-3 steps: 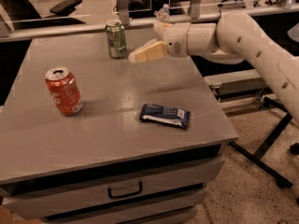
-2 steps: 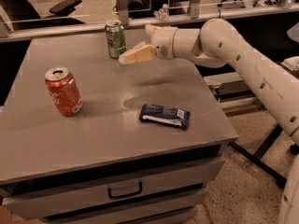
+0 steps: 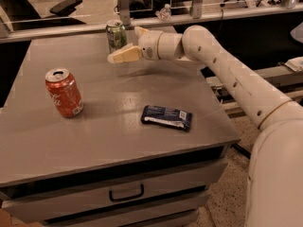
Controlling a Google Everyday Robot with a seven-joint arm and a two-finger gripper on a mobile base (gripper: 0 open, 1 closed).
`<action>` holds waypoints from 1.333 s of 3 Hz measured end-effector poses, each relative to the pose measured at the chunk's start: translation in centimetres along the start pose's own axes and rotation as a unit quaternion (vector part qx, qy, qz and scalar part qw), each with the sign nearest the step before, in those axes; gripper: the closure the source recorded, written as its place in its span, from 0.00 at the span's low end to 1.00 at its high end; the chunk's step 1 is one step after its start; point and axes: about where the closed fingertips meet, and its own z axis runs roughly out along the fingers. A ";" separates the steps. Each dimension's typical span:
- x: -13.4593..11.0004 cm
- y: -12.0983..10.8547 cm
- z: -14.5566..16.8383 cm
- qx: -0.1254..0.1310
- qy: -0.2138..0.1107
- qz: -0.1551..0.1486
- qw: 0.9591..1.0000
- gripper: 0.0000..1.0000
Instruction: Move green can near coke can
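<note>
The green can (image 3: pixel 115 34) stands upright at the far edge of the grey table (image 3: pixel 109 141). The coke can (image 3: pixel 63 92), red-orange with white script, stands upright at the table's left, well apart from the green can. My gripper (image 3: pixel 124 44) reaches in from the right at the green can's right side. It is open: one cream finger (image 3: pixel 124 56) lies just in front of the can and the other (image 3: pixel 140 31) sits to the can's right. Nothing is held.
A flat dark blue snack packet (image 3: pixel 166 117) lies right of the table's centre. The table has drawers with a handle (image 3: pixel 126 193) at the front. A rail with posts and a small bottle (image 3: pixel 164 12) runs behind the far edge. My arm (image 3: pixel 227 74) spans the right side.
My gripper has moved left along the far edge, from right of the green can to right beside it. The cans and the packet have not moved.
</note>
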 end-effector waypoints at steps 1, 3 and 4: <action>0.1 -1.0 2.3 -0.007 -0.009 0.000 1.000 0.00; -2.5 -1.1 3.2 -0.036 -0.031 0.001 0.999 0.54; -4.3 0.7 -0.1 -0.046 -0.039 0.012 0.998 0.77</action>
